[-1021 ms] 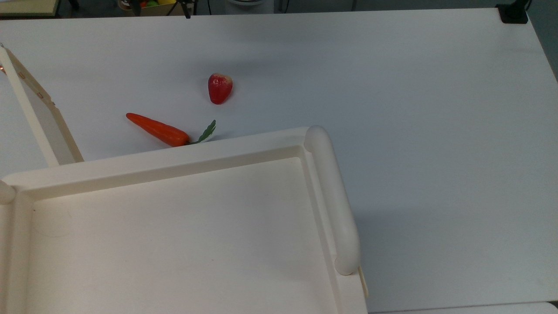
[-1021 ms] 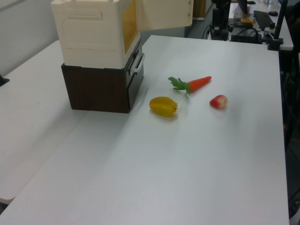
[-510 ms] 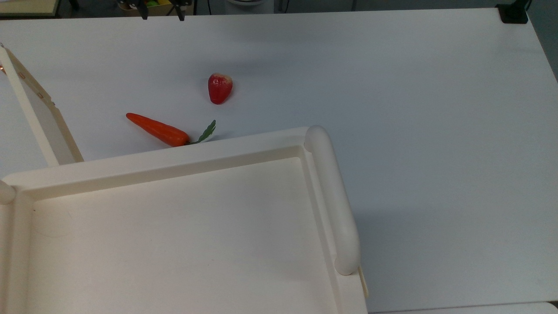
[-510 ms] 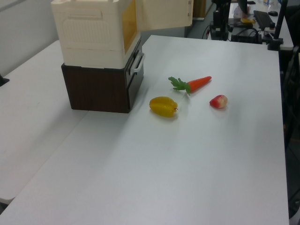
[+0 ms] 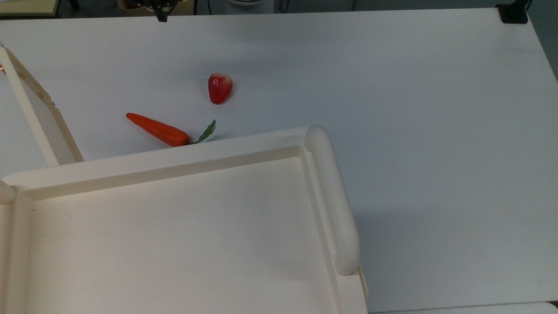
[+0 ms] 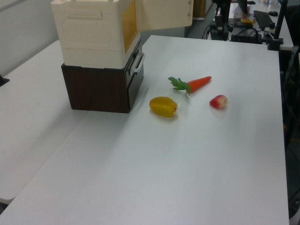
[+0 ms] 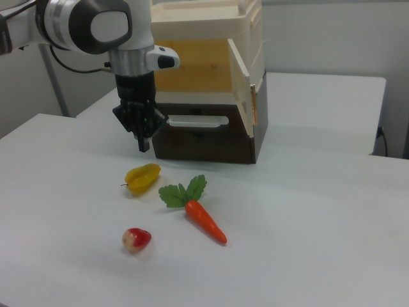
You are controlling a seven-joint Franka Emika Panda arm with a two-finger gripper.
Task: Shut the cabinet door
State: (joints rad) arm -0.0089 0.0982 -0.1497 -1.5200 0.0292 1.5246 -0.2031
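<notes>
In the right view, nearest to me, I see a small red toy fruit (image 7: 136,239) low in the picture on the flat white table (image 7: 307,243). Just past it lies an orange toy carrot with green leaves (image 7: 199,211), near the middle. A little further back and to the right view's left sits a yellow toy fruit (image 7: 142,177).

Above the yellow fruit hangs my arm's black two-finger gripper (image 7: 144,144), pointing down. Its two fingers look pressed together and hold nothing. It hangs apart from the door.

Behind it stands the big cream plastic cabinet (image 7: 204,29) on a dark brown box with a white handle (image 7: 198,137), in the upper middle of the picture. The thin flat cream cabinet door (image 7: 241,89) is swung wide open, sticking out toward me on the right view's right side of the cabinet.

In the top view the door (image 5: 32,111) stands at the left edge.
</notes>
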